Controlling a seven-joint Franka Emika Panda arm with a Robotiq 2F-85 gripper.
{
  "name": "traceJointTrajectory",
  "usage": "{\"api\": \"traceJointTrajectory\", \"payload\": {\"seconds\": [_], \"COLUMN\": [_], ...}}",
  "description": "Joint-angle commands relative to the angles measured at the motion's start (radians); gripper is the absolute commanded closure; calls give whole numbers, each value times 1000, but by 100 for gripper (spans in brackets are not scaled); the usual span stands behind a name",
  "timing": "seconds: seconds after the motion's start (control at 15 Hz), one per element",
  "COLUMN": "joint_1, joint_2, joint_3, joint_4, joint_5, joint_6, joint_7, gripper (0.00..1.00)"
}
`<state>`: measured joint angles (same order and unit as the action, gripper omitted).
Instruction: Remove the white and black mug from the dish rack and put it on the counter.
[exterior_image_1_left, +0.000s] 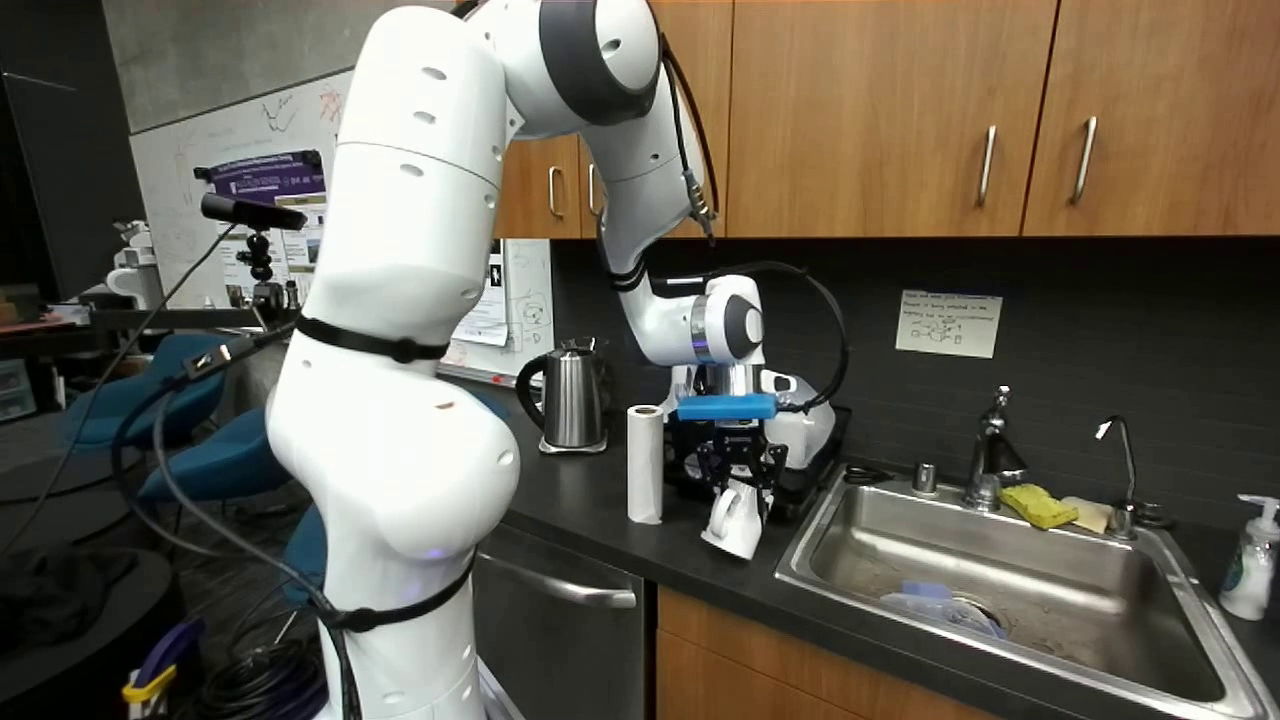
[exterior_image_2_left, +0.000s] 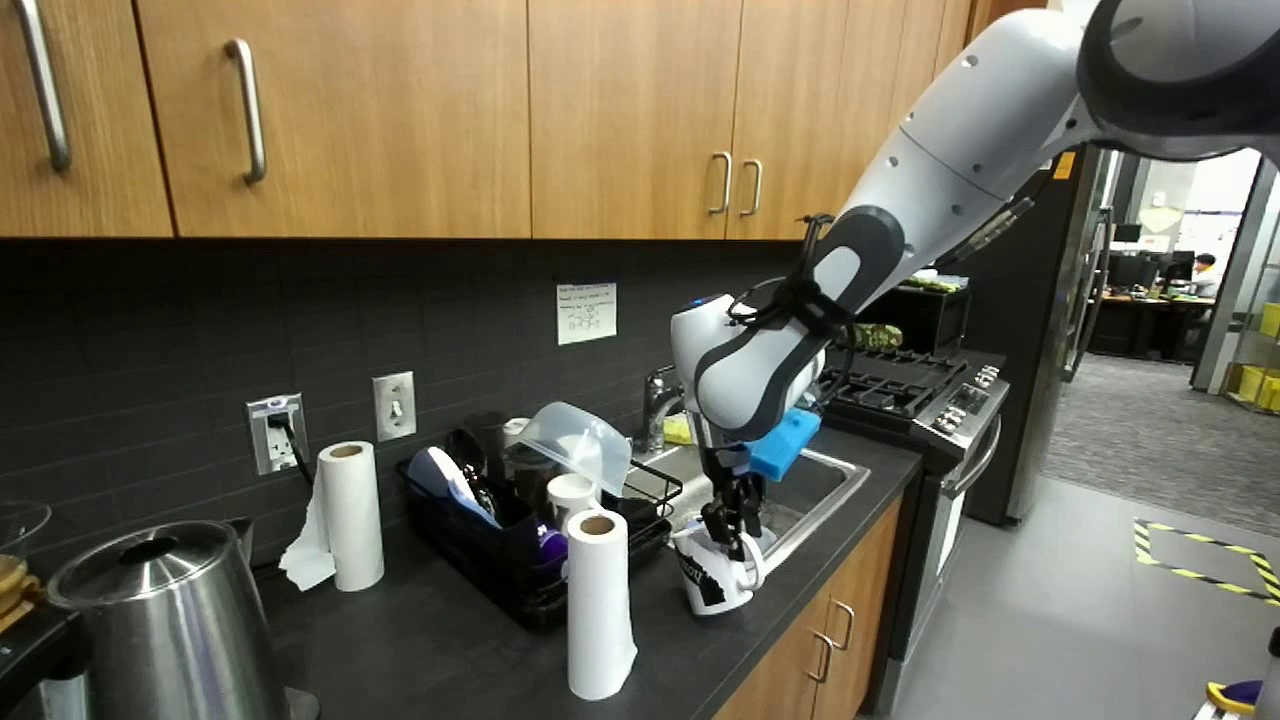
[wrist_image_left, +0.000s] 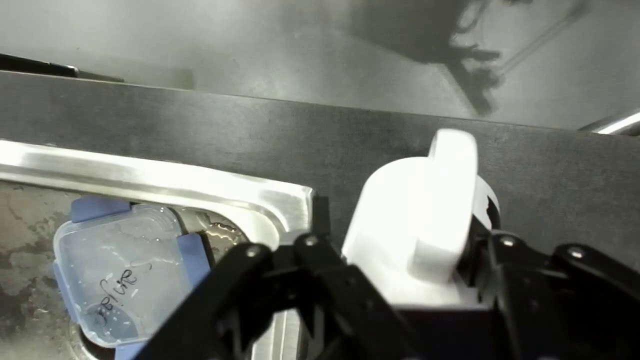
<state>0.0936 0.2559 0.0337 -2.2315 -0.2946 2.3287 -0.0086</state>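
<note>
End effector (exterior_image_1_left: 742, 484): angled down, opening around the upper part of the white and black mug (exterior_image_2_left: 712, 572).
Mug: tilted, clear of the dish rack (exterior_image_2_left: 480, 565), over the desk (exterior_image_2_left: 440, 650) near the corner of the sink (wrist_image_left: 160, 175); from where I stand, I can't be sure its base touches.
Handle (wrist_image_left: 452, 200): toward the desk's front edge.
Dish rack: crowded with cups and dishware.
Paper towel roll (exterior_image_2_left: 598, 620): upright on the desk, between mug and electric kettle (exterior_image_1_left: 573, 400).
</note>
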Motion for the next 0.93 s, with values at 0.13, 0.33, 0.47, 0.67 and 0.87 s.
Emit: {"api": "traceJointTrajectory", "payload": {"seconds": [0.13, 0.33, 0.47, 0.67, 0.87], "joint_1": [5, 6, 7, 6, 4], "joint_2": [-32, -37, -43, -52, -63], "joint_3": [-13, -17, -20, -23, -18], "joint_4": [3, 7, 6, 7, 5], "joint_5": [-36, -51, -64, -81, -72], "joint_6": [-7, -9, -11, -15, -28], "joint_7": [37, 54, 65, 82, 76], "gripper": [0, 0, 0, 0, 0]}}
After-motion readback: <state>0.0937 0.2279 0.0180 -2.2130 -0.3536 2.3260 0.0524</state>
